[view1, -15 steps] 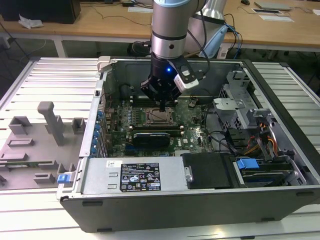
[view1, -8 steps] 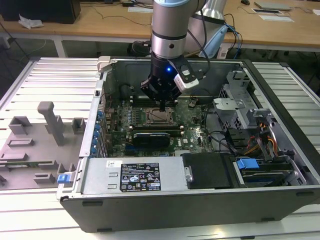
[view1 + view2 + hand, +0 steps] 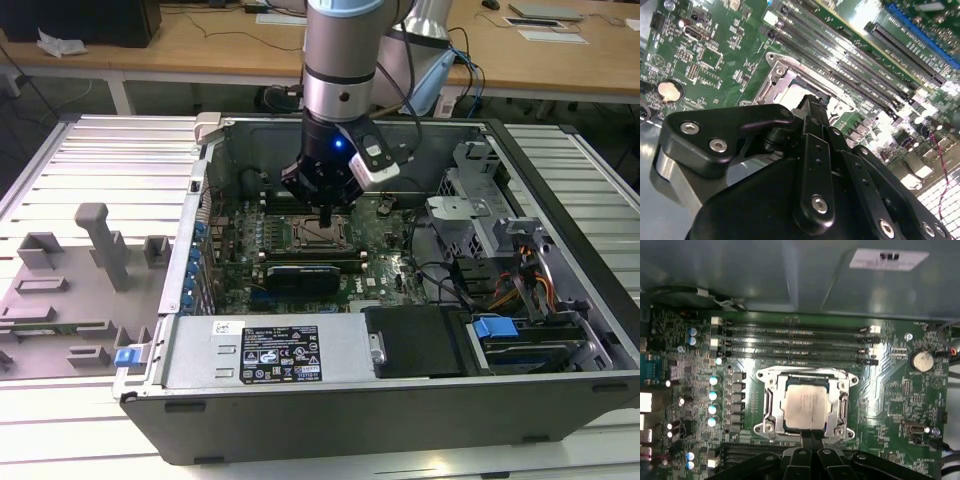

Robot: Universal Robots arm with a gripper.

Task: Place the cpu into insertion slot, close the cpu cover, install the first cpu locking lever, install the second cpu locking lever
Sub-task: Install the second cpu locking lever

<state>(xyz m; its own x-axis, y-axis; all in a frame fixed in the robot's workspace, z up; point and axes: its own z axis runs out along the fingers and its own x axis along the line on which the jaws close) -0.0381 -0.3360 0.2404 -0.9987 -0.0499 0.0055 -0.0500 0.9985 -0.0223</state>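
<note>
We see the flat silvery-tan square cpu (image 3: 806, 406) seated in the metal-rimmed insertion slot (image 3: 771, 377) — jaws of the black gripper (image 3: 812, 435) pressed together, empty, apparently touching its edge.

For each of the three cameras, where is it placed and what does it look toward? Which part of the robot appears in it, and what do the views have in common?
Exterior view: off the arm, above the open computer case, looking down into it; arm and gripper show.
First wrist view: on the arm, facing the motherboard; the cpu lies in the insertion slot, fingertips at its edge.
Second wrist view: on the arm, low and oblique; gripper linkage in front.
Shared: both wrist views show the slot and coin battery.
</note>
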